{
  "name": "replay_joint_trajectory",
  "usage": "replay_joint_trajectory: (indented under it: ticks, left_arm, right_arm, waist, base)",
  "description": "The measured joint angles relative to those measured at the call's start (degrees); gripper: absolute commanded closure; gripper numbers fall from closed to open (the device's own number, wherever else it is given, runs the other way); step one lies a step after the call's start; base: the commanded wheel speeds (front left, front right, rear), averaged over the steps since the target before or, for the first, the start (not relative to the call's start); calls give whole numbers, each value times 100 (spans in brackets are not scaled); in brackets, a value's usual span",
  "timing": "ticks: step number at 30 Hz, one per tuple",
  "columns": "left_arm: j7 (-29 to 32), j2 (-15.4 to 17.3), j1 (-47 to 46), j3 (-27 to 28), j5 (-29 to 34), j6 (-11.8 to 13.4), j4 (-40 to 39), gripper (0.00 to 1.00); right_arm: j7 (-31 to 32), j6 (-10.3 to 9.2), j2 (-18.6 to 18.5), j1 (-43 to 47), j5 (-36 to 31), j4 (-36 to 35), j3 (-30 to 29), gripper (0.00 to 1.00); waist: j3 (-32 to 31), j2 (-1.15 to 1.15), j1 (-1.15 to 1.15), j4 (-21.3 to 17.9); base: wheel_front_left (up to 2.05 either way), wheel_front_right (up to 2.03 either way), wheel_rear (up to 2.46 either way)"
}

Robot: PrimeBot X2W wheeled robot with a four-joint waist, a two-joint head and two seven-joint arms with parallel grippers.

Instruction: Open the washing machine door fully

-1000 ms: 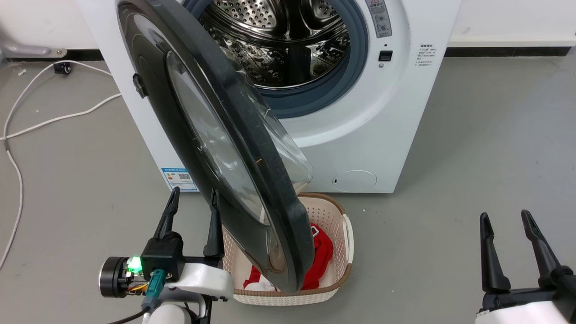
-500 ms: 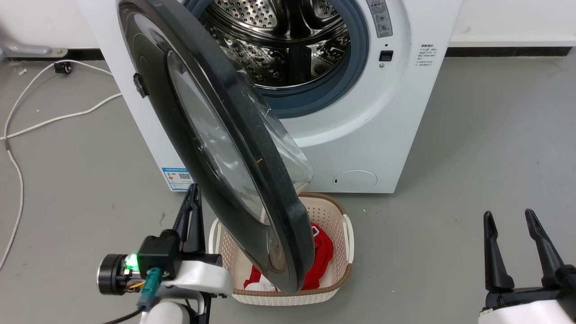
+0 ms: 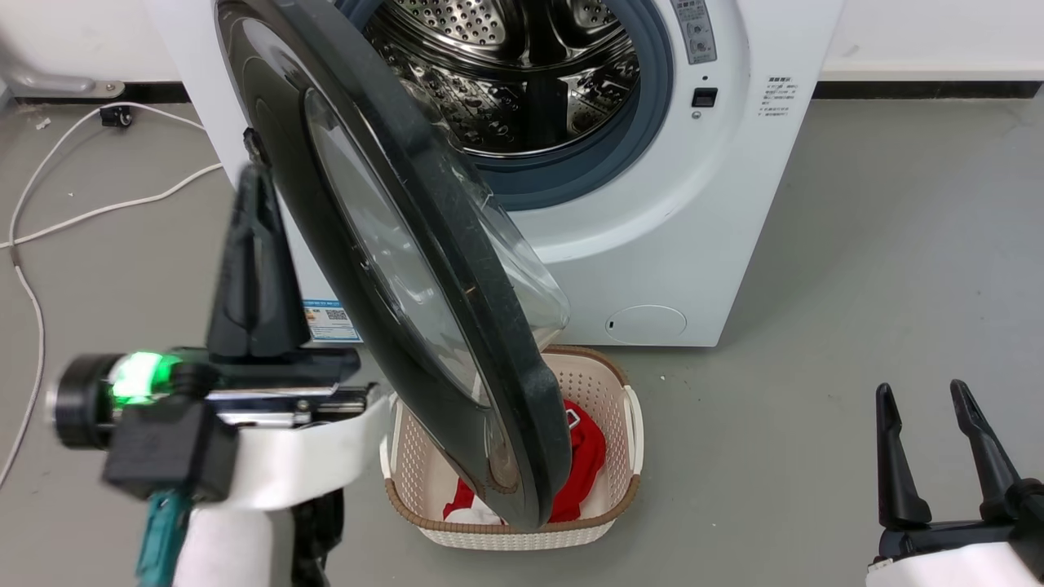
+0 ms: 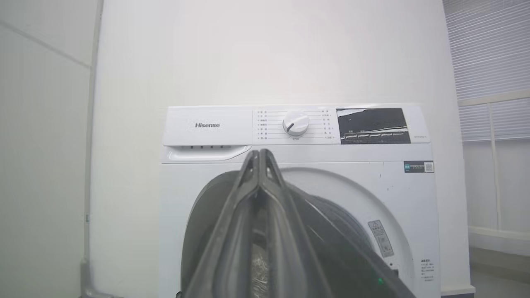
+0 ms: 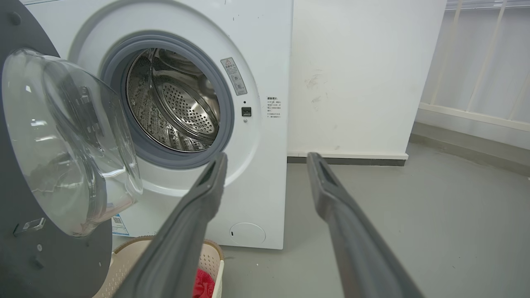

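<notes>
Floor [image 3: 881,244] grey, white cable [image 3: 147,200] left — wall [image 5: 352,62] white, washing machine door [image 3: 391,269] half-open.

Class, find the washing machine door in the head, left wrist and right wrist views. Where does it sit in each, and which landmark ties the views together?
Head view: the washing machine door slants from upper left to lower centre.
Left wrist view: bottom centre, behind the left gripper.
Right wrist view: along the left edge, inner side showing.
Shared landmark: the warning sticker.

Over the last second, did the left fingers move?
Yes. The left fingers rose from the blue label's level up beside the washing machine door, and closed.
</notes>
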Motion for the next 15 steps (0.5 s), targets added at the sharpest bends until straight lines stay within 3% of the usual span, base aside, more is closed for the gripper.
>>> replay_joint_trajectory:
  ticks: [7,15]
  left_arm:
    - [-1,45,-215,-279,274,-30,-1215,100]
    - [263,18,-129,-1410,-15,-405,-1636,100]
  right_arm:
    - [-7,0,0,-6,-1,41,58,0]
    - [-5,0,0,-7,26,80,23,0]
  waist:
    - [-6,0,0,-59]
    - [-33,0,0,-54]
  base:
    - [0,0,0]
    - [0,0,0]
